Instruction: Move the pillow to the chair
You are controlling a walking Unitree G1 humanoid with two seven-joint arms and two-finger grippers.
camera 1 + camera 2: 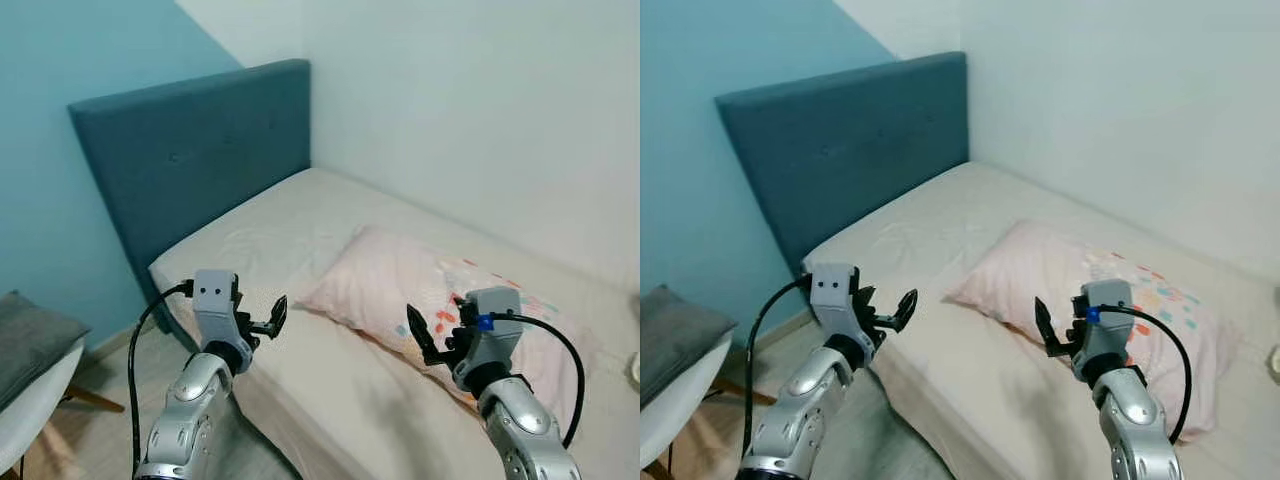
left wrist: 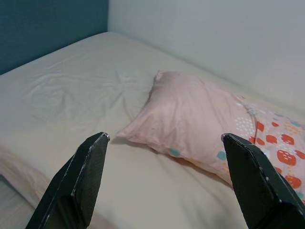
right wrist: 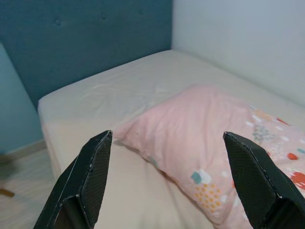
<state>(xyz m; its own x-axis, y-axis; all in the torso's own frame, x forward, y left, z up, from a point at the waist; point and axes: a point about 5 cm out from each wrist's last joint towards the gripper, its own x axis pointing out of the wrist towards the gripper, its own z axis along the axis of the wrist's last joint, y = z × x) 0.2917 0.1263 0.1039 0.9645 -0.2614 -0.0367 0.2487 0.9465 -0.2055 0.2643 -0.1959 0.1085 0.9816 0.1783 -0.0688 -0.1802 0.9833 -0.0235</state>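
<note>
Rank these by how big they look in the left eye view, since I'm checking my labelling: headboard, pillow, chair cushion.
1. Blue headboard, largest.
2. Pink patterned pillow, partly behind the right gripper.
3. Grey chair cushion, smallest, but cut off by the picture's edge, so its true extent is unsure.

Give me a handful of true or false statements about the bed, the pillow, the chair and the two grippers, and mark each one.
1. The pillow lies on the bed. True.
2. The left gripper is shut on the pillow. False: it is open and holds nothing, short of the pillow.
3. The headboard is blue. True.
4. The pillow already rests on the chair. False: the chair stands on the robot's left, beside the bed, with only a grey cushion on it.
5. The right gripper is open, raised in front of the pillow. True.
</note>
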